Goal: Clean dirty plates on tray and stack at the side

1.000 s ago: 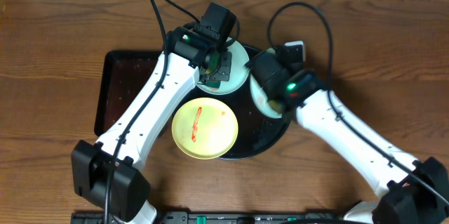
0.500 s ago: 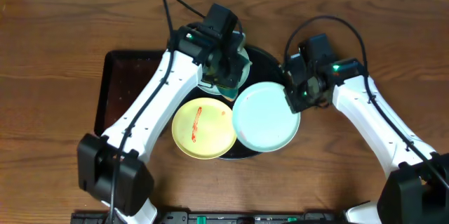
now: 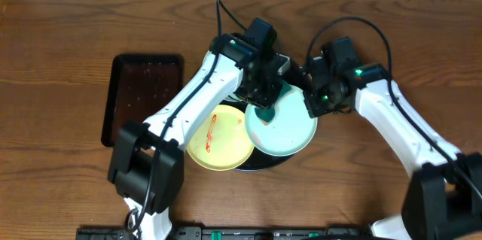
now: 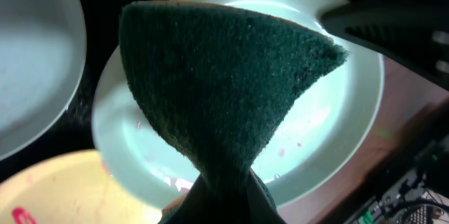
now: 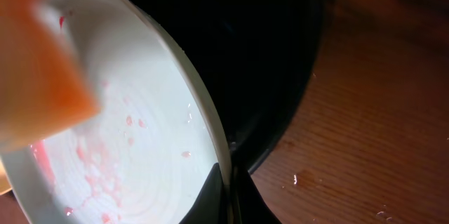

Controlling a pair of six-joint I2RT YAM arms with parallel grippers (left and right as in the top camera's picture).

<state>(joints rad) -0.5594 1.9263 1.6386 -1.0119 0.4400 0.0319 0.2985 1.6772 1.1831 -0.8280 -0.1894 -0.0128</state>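
- The left pincer (image 4: 219,199) was clamped tight on a dark green sponge (image 4: 224,90). The sponge was squeezed to a narrow waist at the grip and fanned out into a wide, folded wedge. Its face was coarse, fibrous and matt, and it hid most of the fingers.
- The sponge sat over the blue-green plate (image 4: 337,112), a round, smooth, shiny plastic dish with a shallow raised rim and faint pink flecks on its face.
- The right pincer (image 5: 228,194) was closed to a thin slit on that plate's rim. From overhead, the grip sat at about 2 o'clock on the plate.
- In the right wrist view, watery pink smears spread over the plate's pale inside towards 7 o'clock. A blurred orange block (image 5: 35,76) filled the 10 o'clock corner. I cannot tell for sure what it was.
- From overhead, the plate lay towards 4 o'clock on the round tray (image 5: 266,62), which was glossy black with a curved lip. The plate overlapped the edge of the yellow plate (image 3: 218,141).
- The yellow plate was round, pale and smooth. It sat at about 7 o'clock on the tray and carried a thin red streak (image 3: 210,133).
- A second blue-green plate (image 4: 31,62) showed at 10 o'clock in the left wrist view, lying on the tray.
- The table (image 3: 75,14) was brown wood with a long grain, and a few water drops lay on it near the tray.
- A rectangular tray (image 3: 143,93), black with rounded corners, lay on the table at 9 o'clock from the round one.
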